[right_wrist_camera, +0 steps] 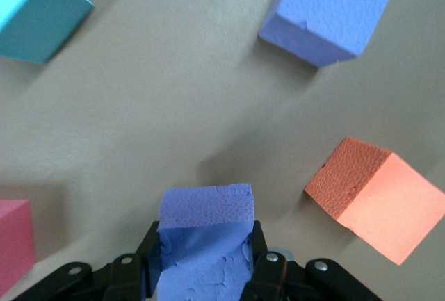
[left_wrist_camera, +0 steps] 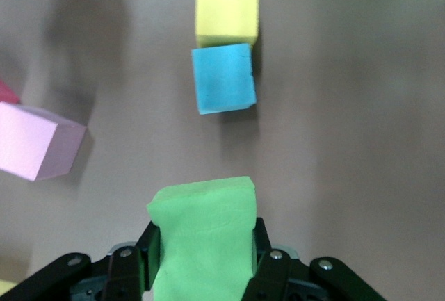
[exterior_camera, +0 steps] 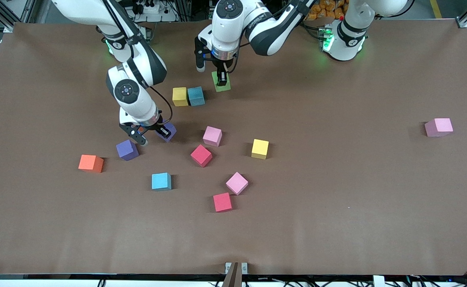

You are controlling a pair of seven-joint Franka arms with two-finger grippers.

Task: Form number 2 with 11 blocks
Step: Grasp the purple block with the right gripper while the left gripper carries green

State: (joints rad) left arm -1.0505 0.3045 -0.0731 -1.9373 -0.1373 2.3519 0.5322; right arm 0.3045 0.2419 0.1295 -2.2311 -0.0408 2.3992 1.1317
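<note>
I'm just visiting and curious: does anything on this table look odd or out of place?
One pink block sits alone toward the left arm's end of the table, well apart from the other loose blocks. The green block in the left gripper and the purple block in the right gripper both look squashed by the grip.
</note>
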